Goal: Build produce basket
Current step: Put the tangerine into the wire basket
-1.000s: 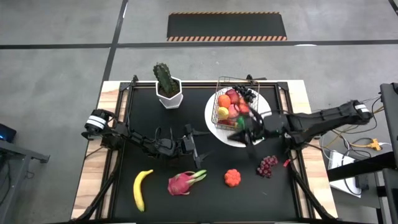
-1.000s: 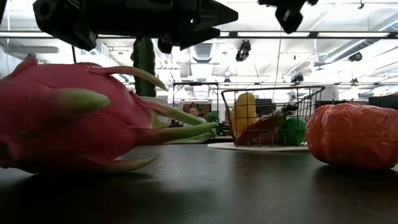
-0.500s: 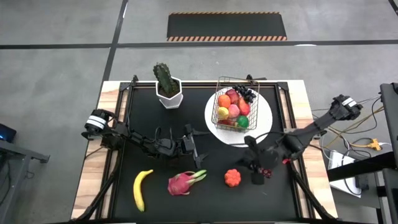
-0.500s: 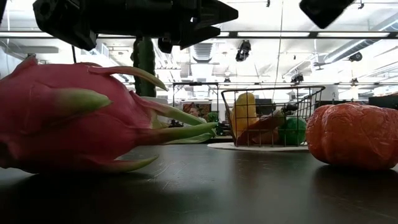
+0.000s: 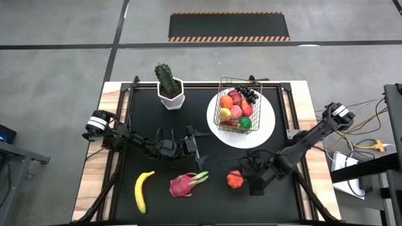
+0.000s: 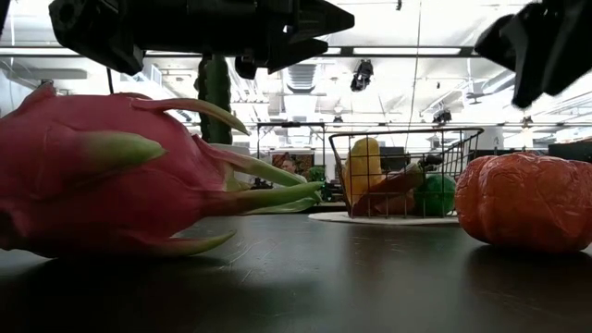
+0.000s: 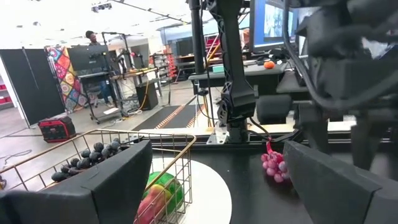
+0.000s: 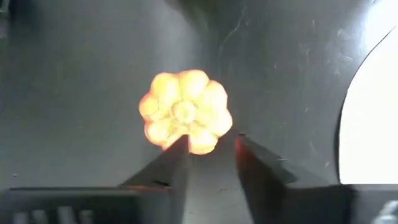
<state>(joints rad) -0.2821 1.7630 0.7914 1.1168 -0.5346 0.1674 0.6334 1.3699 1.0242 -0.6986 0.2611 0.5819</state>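
Observation:
An orange-red lobed fruit (image 5: 235, 179) lies on the black mat near the front edge. It also shows in the right wrist view (image 8: 185, 111) and the low view (image 6: 523, 213). My right gripper (image 8: 210, 142) is open and hangs above it, just to its right in the high view (image 5: 250, 181). A banana (image 5: 143, 191) and a pink dragon fruit (image 5: 185, 184) lie to its left. Purple grapes (image 7: 273, 167) lie under my right arm. The wire basket (image 5: 235, 107) stands on a white plate (image 5: 262, 129) and holds several fruits. My left gripper (image 5: 200, 149) is open and empty at mid-table.
A green cactus in a white pot (image 5: 169, 88) stands at the far left of the mat. Dark grapes (image 5: 249, 94) lie on the basket's far rim. Bare mat lies between the plate and the front row of fruit.
My right gripper has gone from over the plate beside the basket toward the table's near edge, past the grapes, and has come down over the orange-red fruit. The grapes are now covered by the arm in the high view.

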